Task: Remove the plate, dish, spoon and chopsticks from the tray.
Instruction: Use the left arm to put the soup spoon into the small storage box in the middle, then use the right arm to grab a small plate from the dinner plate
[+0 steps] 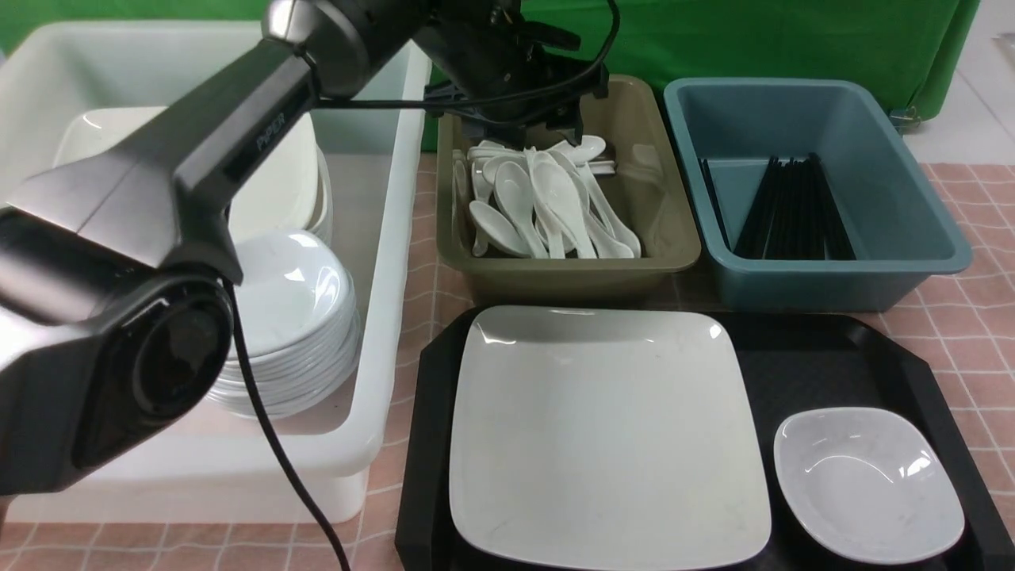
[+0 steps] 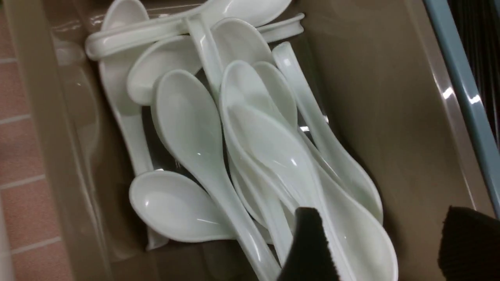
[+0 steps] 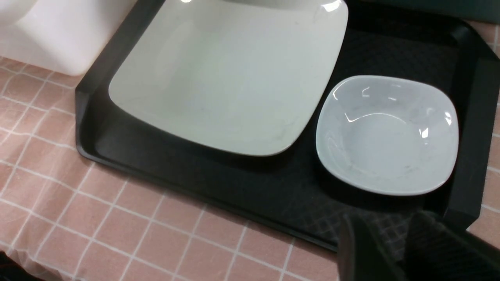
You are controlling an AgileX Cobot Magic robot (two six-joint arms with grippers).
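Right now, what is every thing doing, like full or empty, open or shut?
Plate: empty, flat on the tray.
Dish: empty, on the tray beside the plate.
Spoons: piled in the olive-brown bin.
Chopsticks: lying in the blue-grey bin.
White tub: holds stacked plates and dishes.
Left gripper: open, empty, over the spoons.
Right gripper: open, empty, by the tray's edge.

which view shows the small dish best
The right wrist view: the dish sits whole and close on the tray. The front view shows it whole too, but smaller; the left wrist view misses it.
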